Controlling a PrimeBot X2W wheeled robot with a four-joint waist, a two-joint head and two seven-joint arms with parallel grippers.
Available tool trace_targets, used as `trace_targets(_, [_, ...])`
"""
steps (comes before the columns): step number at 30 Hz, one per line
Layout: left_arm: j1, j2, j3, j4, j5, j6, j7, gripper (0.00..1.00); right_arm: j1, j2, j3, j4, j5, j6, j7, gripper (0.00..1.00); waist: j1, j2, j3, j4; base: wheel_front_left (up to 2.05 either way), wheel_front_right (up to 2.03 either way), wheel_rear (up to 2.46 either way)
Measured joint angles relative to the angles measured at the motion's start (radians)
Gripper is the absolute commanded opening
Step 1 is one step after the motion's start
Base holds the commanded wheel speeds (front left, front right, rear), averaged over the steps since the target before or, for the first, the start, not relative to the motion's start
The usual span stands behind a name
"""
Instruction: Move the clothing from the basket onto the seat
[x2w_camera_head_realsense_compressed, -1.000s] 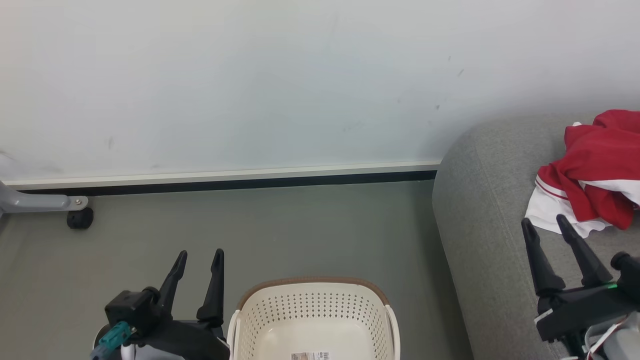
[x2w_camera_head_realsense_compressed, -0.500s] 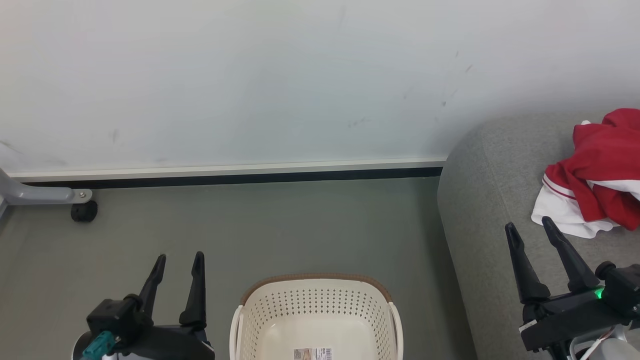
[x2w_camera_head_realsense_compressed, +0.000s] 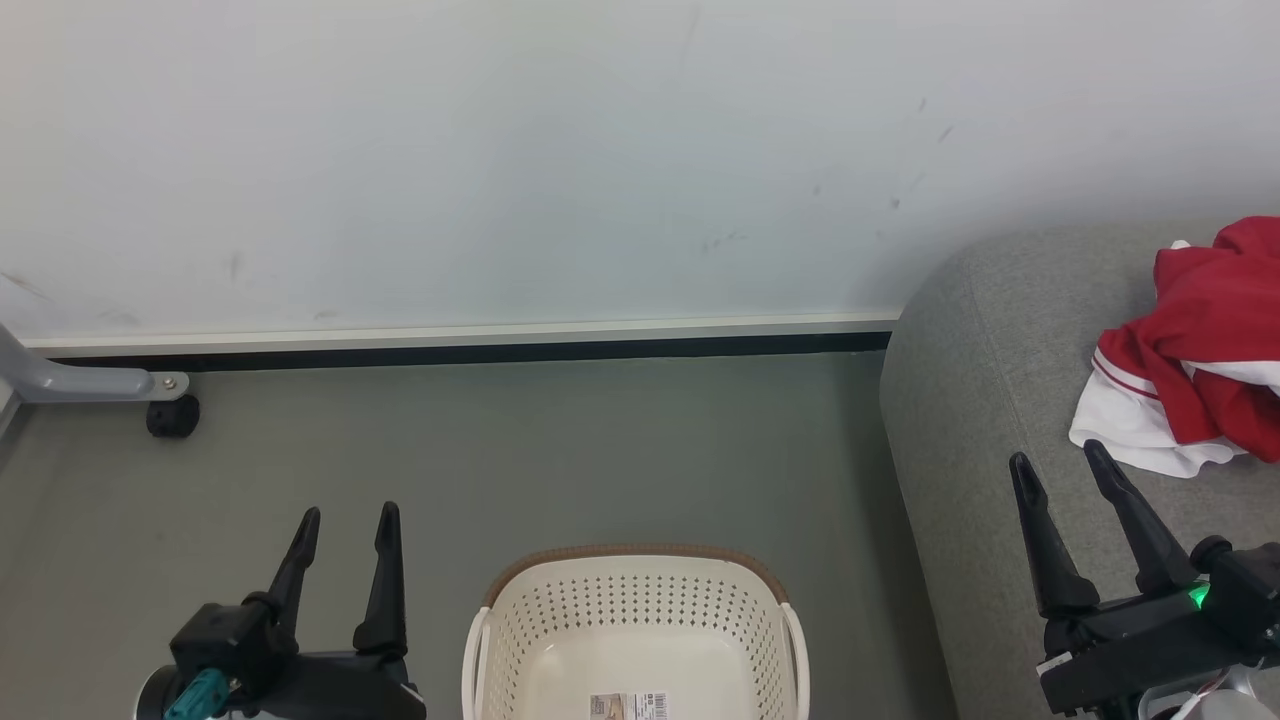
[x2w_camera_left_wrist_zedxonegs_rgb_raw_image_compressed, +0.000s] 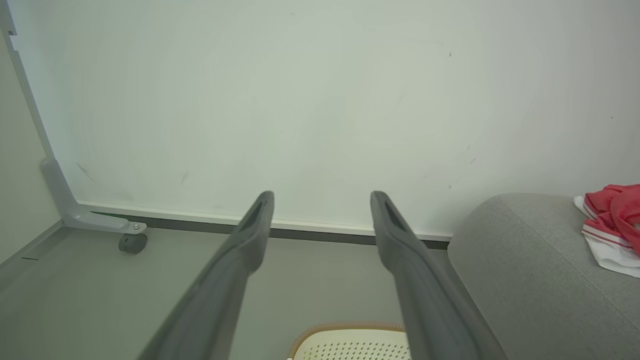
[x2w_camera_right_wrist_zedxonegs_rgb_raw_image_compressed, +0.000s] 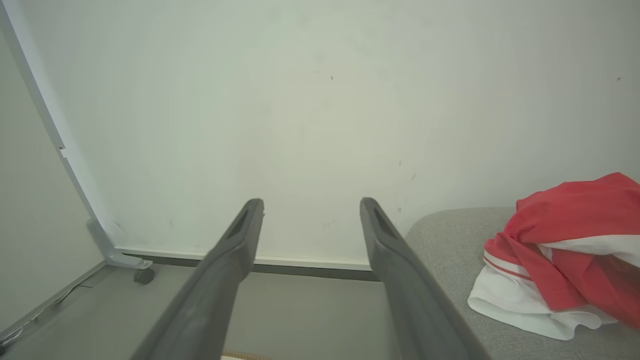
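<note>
my left gripper (x2w_camera_head_realsense_compressed: 348, 511) has its two dark fingers spread apart, with grey floor (x2w_camera_head_realsense_compressed: 600, 450) showing through the gap. it hangs above that floor just left of the basket (x2w_camera_head_realsense_compressed: 630, 553). my right gripper (x2w_camera_head_realsense_compressed: 1056, 455) is spread just as wide. its tips are over the near part of the seat (x2w_camera_head_realsense_compressed: 980, 400), close to the white hem of the clothing (x2w_camera_head_realsense_compressed: 1200, 340) but not touching it.

the basket stands on the floor between my two grippers, a cream plastic one with rows of small holes and a brown rim. its near half is cut off by the bottom of the head view. inside i see its bare cream bottom and a small printed sticker (x2w_camera_head_realsense_compressed: 627, 706) lying flat on it.

the clothing lies on the grey sofa seat to my right, well apart from the basket. it is a bunched red heap with white panels and a thin white stripe, and it runs past the right edge of the view.

beyond is a pale wall (x2w_camera_head_realsense_compressed: 600, 150). at the far left, a grey frame leg on a black caster (x2w_camera_head_realsense_compressed: 172, 415) stands at its foot.
</note>
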Motion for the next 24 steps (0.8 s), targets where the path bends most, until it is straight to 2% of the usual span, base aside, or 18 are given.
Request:
trace_targets(8, [0.001,-0.014,0.020,-0.007,0.016,0.000,0.000,1.00,0.007,0.005,-0.013,-0.007,-0.026,0.006,0.000,1.00,0.0000,0.0000,-0.001,-0.004,0.00,0.00,0.00])
trace_targets(9, [0.001,-0.014,0.020,-0.008,0.017,0.000,0.000,0.00,0.007,0.006,-0.014,-0.008,-0.027,0.006,0.000,0.00,0.0000,0.0000,-0.001,-0.004,0.00,0.00,0.00])
trace_targets(16, [0.035,-0.033,0.018,0.031,0.001,-0.002,0.010,0.00,0.041,0.048,-0.003,0.033,-0.021,0.006,0.007,0.00,0.0000,0.0000,-0.001,-0.005,0.00,0.00,0.00])
trace_targets(24, [0.035,-0.043,0.049,0.032,-0.073,-0.019,0.039,0.00,0.041,0.068,-0.044,0.043,0.058,0.016,0.034,0.00,0.0000,0.0000,-0.002,-0.006,0.00,0.00,0.00])
